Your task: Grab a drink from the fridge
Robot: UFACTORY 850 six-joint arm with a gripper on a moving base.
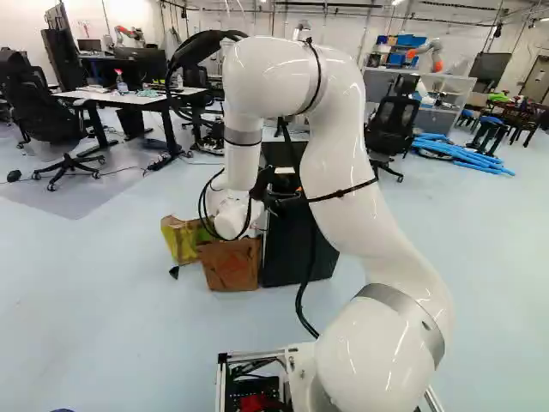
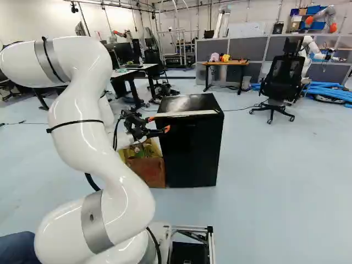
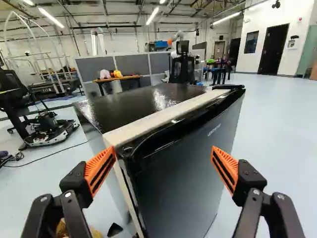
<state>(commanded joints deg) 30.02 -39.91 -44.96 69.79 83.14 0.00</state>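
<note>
My gripper [image 2: 159, 124] is beside the upper part of the black fridge [image 2: 192, 148] in the right base view. From the wrist, the gripper [image 3: 163, 166] stands wide open with nothing gripped between its orange pads. The closed fridge door [image 3: 185, 168] lies ahead of and between the fingers, with a pale strip [image 3: 158, 116] along the top edge behind it. No drink is visible; the fridge's inside is hidden.
A brown box [image 1: 232, 264] and a yellow-green bag [image 1: 180, 238] stand on the floor beside the fridge. Farther off are office chairs [image 2: 280, 82], a wooden table [image 2: 226, 63], a desk [image 1: 129, 99] and another robot [image 2: 308, 55].
</note>
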